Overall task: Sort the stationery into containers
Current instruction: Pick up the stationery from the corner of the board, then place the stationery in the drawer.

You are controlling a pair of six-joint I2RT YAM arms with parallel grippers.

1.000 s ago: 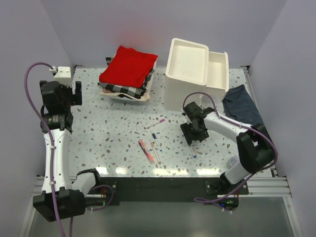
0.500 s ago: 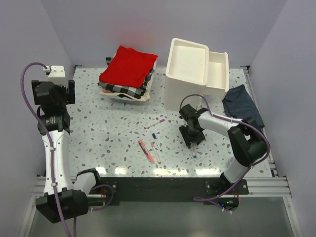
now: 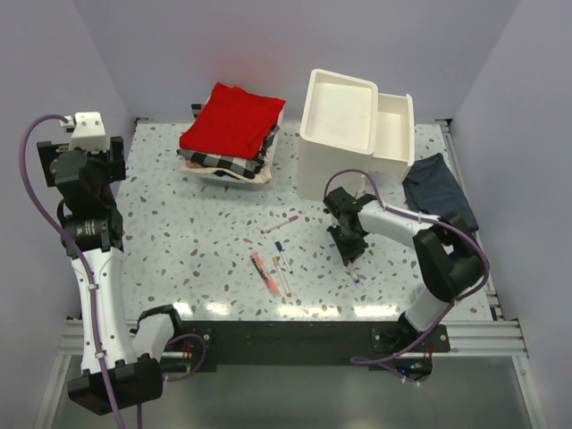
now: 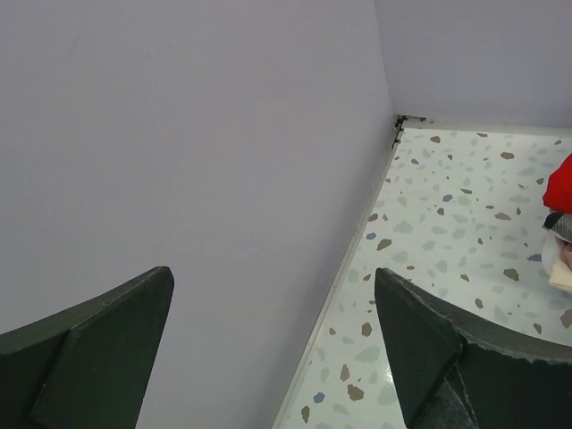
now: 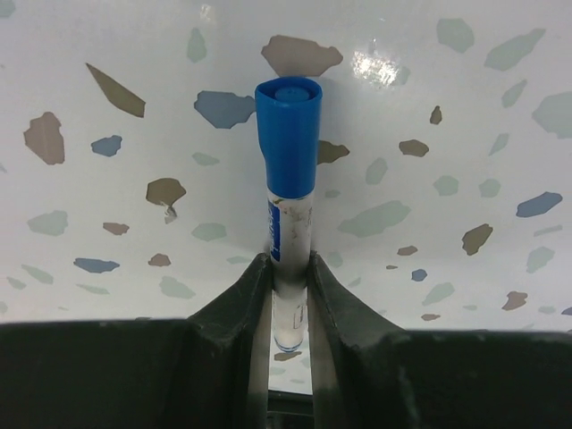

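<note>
Top view. Right hand (image 3: 351,253) sits low over the desk (image 3: 206,241), just in front of the white drawer unit (image 3: 340,125). One drawer (image 3: 393,134) of the unit stands pulled out to the right. At the hand's near side you can see the blue end of a blue-capped pen (image 3: 356,274). Well apart to its left lie a pink-capped pen (image 3: 281,222), an orange-red marker (image 3: 262,271) and, just beside the marker, a thin pen (image 3: 282,275). Folded cloths (image 3: 231,125) — red over checked — sit at the far side of the desk, left of the unit. A dark blue cloth (image 3: 436,192) lies to the unit's right. Your left hand (image 3: 82,165) is raised at the desk's left edge, away from every item.

Left wrist view. Left hand (image 4: 275,286) is spread wide, with nothing between its fingers (image 4: 98,349). Past them you see only the wall, the desk's edge and a corner of the red cloth.

Right wrist view. Right hand (image 5: 288,268) pinches the blue-capped pen (image 5: 288,143) by its clear barrel — one finger pressed to each side, cap pointing away from the wrist. Whether the pen is lifted off the desk you cannot tell.
</note>
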